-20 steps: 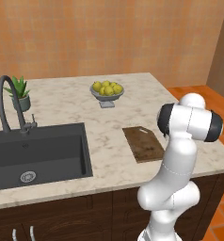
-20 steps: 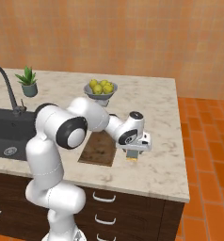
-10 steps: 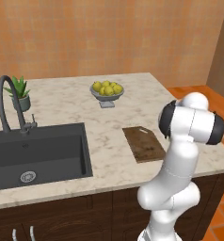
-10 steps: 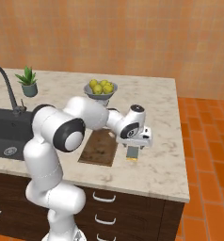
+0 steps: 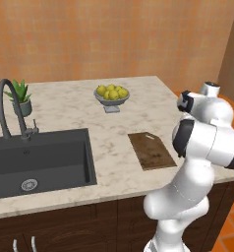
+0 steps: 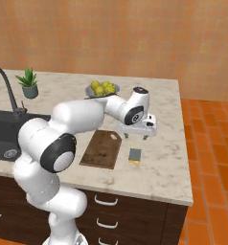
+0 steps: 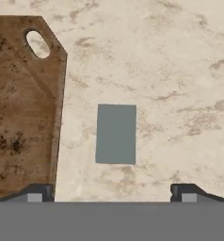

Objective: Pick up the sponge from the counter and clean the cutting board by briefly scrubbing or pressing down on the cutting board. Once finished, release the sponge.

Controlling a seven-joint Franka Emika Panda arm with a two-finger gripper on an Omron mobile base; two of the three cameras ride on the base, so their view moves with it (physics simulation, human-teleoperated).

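Note:
The sponge [image 6: 134,155] [image 7: 116,134] lies flat on the counter [image 6: 166,165] [image 7: 180,70], grey-green face up, just right of the cutting board [image 6: 101,149] [image 7: 22,103] [image 5: 151,150] and not touching it. My gripper [image 6: 135,137] [image 7: 111,193] hangs open a short way above the sponge. Its fingertips [image 7: 36,192] stand wide apart on either side of the sponge's line, with nothing between them. The board is a dark brown rectangle with a pale handle hole at its far end, and its top is bare.
A bowl of lemons [image 5: 111,93] [image 6: 102,88] stands behind the board. The dark sink [image 5: 38,157] with its faucet [image 5: 11,106] and a small potted plant [image 5: 20,98] [image 6: 29,83] are to the left. The counter's right edge [image 6: 185,143] is close to the sponge.
The hand has risen a little above the sponge. The sponge and the board lie where they were.

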